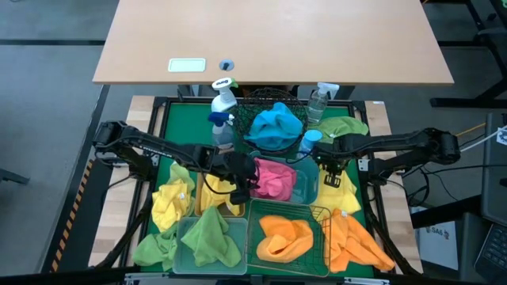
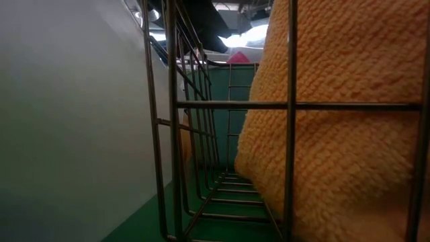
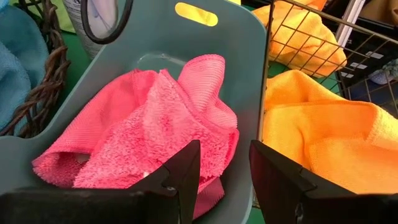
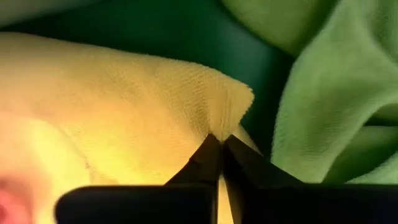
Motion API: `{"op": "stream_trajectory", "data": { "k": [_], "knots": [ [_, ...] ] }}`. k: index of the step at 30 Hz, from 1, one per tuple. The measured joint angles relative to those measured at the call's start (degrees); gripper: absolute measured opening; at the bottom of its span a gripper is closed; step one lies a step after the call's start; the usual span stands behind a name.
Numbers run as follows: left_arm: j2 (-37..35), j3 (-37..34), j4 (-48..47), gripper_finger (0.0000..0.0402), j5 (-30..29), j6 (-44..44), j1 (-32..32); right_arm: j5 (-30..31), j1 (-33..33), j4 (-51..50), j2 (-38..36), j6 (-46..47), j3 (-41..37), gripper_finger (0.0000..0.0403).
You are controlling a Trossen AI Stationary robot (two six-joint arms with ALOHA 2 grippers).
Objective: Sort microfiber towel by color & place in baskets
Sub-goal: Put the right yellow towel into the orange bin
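Right gripper (image 4: 219,144) is pinched closed on a yellow towel (image 4: 124,112) at the table's right side, beside a green towel (image 4: 336,93). Left gripper (image 3: 225,163) hangs with fingers apart over the teal bin (image 3: 249,37) holding a pink towel (image 3: 155,118). Orange towels (image 1: 285,237) lie in the wire basket (image 1: 321,218) near the front, blue ones (image 1: 276,127) in the far black basket (image 1: 242,119).

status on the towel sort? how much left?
Done: blue towel in the black basket, pink towel in the teal bin, orange and green ones binned. In hand: right end effector is shut on a yellow towel; left end effector is open over the pink. Left: loose yellow, green and orange towels around the bins.
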Motion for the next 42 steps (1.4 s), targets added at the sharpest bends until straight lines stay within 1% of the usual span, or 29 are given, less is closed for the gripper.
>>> {"op": "stream_trajectory", "data": {
  "k": [3,5,8,11,14,17,20,27,32,36,39,42],
  "knots": [
    [0.00,0.00,0.02,0.0131,0.04,-0.04,-0.29,-2.77,-0.01,-1.01,-0.07,-0.09,0.03,0.0025],
    [0.02,0.00,0.22,0.0131,-0.07,0.00,-0.50,-4.22,0.00,-2.41,-0.11,-0.11,0.04,0.0021],
    [0.02,0.00,0.99,0.0131,-0.24,0.02,-0.68,-5.04,0.00,-4.75,-0.11,-0.13,0.09,0.0006],
    [0.02,0.00,1.60,0.0131,-0.24,0.04,-0.70,-5.76,0.00,-7.95,-0.11,-0.13,1.07,0.0010],
    [0.02,0.00,1.77,0.0131,-0.24,0.04,-0.70,-6.47,0.00,-11.12,-0.11,-0.17,3.78,0.0011],
    [0.02,0.00,1.77,0.0131,-0.24,0.04,-0.70,-6.29,0.00,-14.48,-0.11,-1.21,7.55,0.0004],
    [0.02,0.00,1.77,0.0131,-0.24,0.07,-0.70,-5.78,0.00,-17.08,-0.11,-1.42,12.01,0.0006],
    [0.02,0.00,4.62,0.0131,-0.72,0.10,-0.70,-5.20,0.00,-23.87,-0.13,-2.67,24.61,0.0003],
    [0.02,0.00,9.32,0.0131,-4.69,2.50,-0.70,-5.13,0.00,-25.76,-0.13,-2.85,34.45,0.0007],
    [0.02,0.00,13.35,0.0131,-8.90,4.69,-0.70,-5.09,0.00,-25.24,-0.15,-2.86,41.56,0.0008],
    [0.02,0.00,17.08,0.0131,-12.19,5.02,-0.68,-5.11,0.00,-23.65,-0.17,-2.82,45.40,0.0009],
    [0.02,0.00,20.30,0.0132,-13.98,8.03,-0.66,-5.18,0.01,-21.02,-0.17,-2.79,47.65,0.0009]
  ]
}}
